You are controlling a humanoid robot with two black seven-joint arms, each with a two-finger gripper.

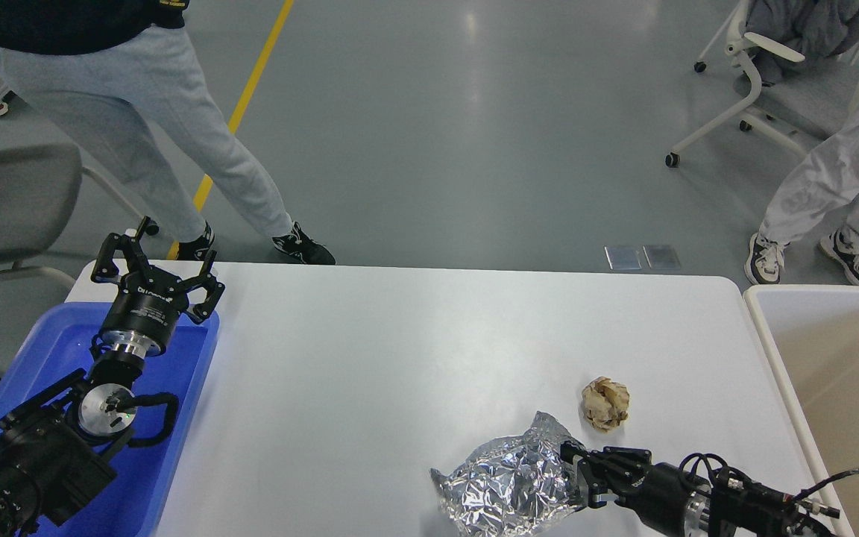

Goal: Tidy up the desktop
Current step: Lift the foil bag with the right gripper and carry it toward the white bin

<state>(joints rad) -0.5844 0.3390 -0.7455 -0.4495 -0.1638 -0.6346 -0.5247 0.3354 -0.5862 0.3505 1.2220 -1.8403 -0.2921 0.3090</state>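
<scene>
The white desktop (400, 350) fills the middle of the head view. A crumpled sheet of silver foil (508, 488) lies at its front edge. A small brown crumpled paper ball (606, 403) lies just behind and to the right of the foil. My right gripper (577, 470) comes in from the lower right, and its fingers are closed on the foil's right edge. My left gripper (155, 261) is open and empty, held over the far end of the blue tray (183, 403) at the left.
A white-rimmed beige bin (761, 321) stands against the desktop's right edge. People's legs stand beyond the far left corner and at the far right. Office chairs stand at the left and at the back right.
</scene>
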